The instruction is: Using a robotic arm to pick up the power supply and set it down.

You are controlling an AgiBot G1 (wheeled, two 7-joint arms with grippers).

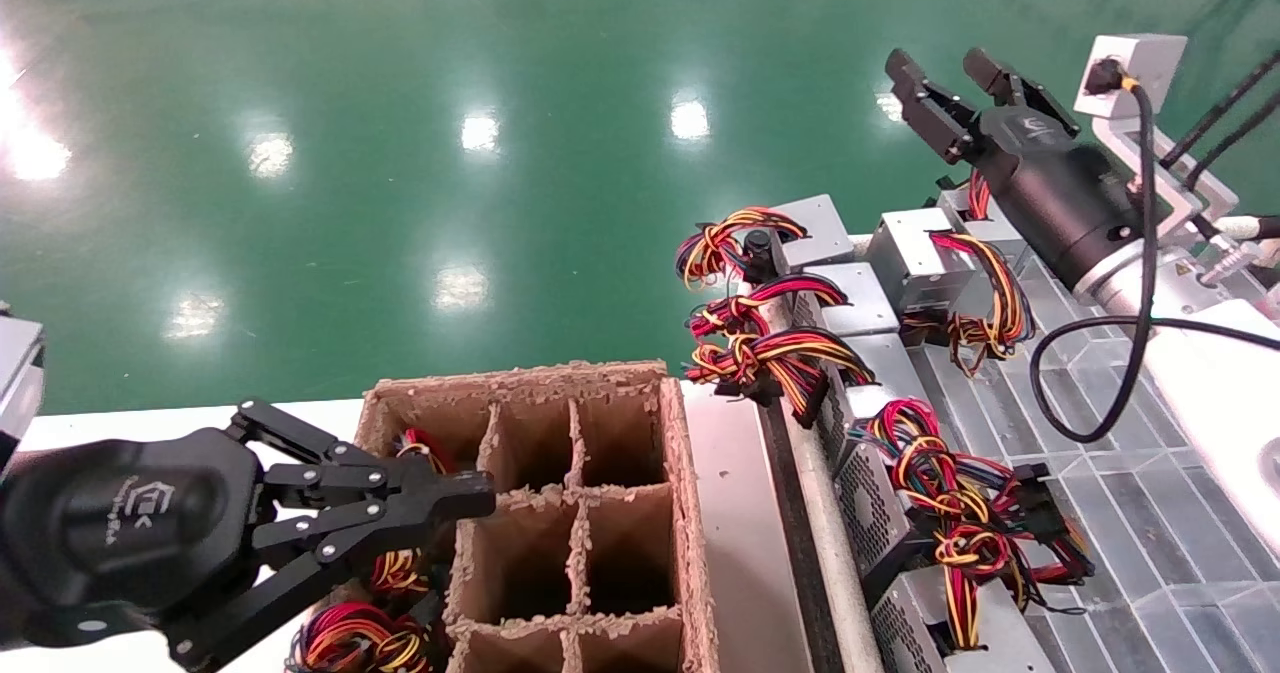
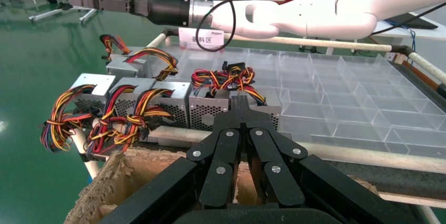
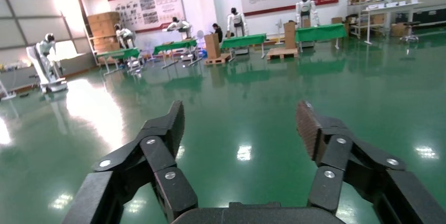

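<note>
Several silver-grey power supplies (image 1: 866,498) with red, yellow and black wire bundles (image 1: 940,483) stand in a row along the table's left edge, their vent faces (image 2: 206,112) showing in the left wrist view. My left gripper (image 1: 482,498) is shut on nothing and hovers over the divided cardboard box (image 1: 692,513), pointing toward the row. Seen from its own wrist, the left gripper (image 2: 239,101) lines up with one supply. My right gripper (image 1: 938,65) is open and empty, raised beyond the far supplies (image 1: 905,253). The right gripper (image 3: 241,124) faces green floor.
The box's left cells hold wire bundles (image 1: 398,571); the other cells look hollow. A clear compartment tray (image 1: 1150,513) covers the table to the right of the supplies. The white right arm (image 2: 315,11) with its black cable (image 1: 1130,353) crosses above it. Green floor (image 1: 500,153) lies beyond.
</note>
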